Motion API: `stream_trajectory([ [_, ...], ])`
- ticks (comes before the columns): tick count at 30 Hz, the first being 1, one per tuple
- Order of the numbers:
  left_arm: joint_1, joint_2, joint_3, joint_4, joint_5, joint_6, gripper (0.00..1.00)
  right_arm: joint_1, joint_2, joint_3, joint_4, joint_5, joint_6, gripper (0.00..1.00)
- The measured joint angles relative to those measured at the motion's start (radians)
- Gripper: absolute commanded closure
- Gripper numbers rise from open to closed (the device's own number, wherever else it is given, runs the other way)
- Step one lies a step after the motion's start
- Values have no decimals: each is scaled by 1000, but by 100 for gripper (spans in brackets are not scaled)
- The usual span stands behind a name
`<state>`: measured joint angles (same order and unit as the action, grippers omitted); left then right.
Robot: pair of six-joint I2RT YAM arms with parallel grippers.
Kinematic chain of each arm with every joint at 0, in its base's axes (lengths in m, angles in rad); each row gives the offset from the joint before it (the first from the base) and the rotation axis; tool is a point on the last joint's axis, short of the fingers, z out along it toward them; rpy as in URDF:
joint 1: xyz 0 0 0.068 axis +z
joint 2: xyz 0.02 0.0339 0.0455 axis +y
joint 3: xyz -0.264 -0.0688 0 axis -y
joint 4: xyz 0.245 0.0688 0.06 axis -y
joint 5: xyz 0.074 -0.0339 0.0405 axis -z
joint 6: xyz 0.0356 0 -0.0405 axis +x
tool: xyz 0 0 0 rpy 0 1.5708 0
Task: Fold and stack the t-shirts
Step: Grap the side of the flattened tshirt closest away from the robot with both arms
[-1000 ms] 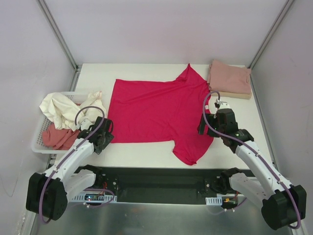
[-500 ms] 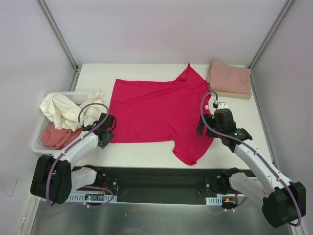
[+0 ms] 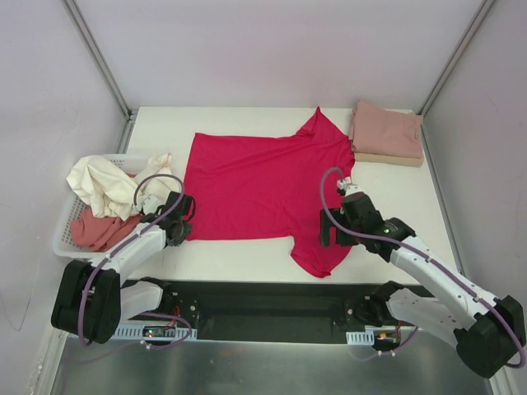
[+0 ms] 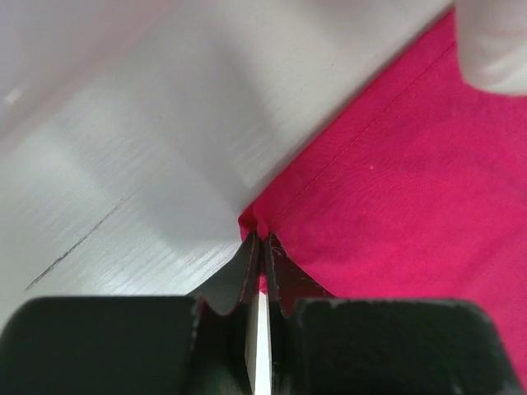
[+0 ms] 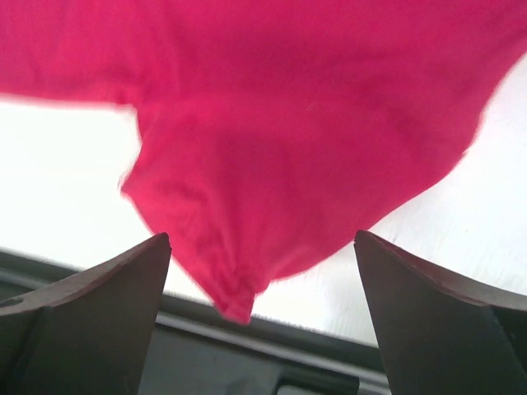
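Note:
A crimson-red t-shirt (image 3: 263,185) lies spread flat across the middle of the table. My left gripper (image 3: 184,230) sits at its near-left hem corner. In the left wrist view the left gripper (image 4: 262,240) is shut, pinching that red corner (image 4: 255,220) between its black fingers. My right gripper (image 3: 329,234) hovers over the shirt's near sleeve (image 3: 317,251). In the right wrist view the right gripper (image 5: 262,247) is open, with the sleeve (image 5: 272,164) lying between and beyond its fingers.
A folded dusty pink shirt (image 3: 387,130) rests on a tan one (image 3: 394,159) at the back right corner. A white lattice basket (image 3: 68,245) at the left edge holds a cream shirt (image 3: 103,183) and a salmon-pink one (image 3: 99,232). The table's near edge (image 5: 346,346) runs just past the sleeve tip.
The left gripper has closed on the shirt's near-left hem corner. The right arm has swung left and nearer, from beside the shirt's right edge to over the near sleeve.

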<state>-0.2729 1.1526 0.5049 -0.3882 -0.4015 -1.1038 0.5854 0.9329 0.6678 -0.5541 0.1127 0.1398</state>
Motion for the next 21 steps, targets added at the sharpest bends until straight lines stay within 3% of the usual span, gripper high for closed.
stream_trajectory([
  [8, 0, -127, -37, 3, 6, 23, 100, 357, 151, 13, -117, 13, 61, 15],
  [21, 0, -160, -44, 8, 26, 47, 100, 445, 418, 72, -104, -16, 63, 39],
])
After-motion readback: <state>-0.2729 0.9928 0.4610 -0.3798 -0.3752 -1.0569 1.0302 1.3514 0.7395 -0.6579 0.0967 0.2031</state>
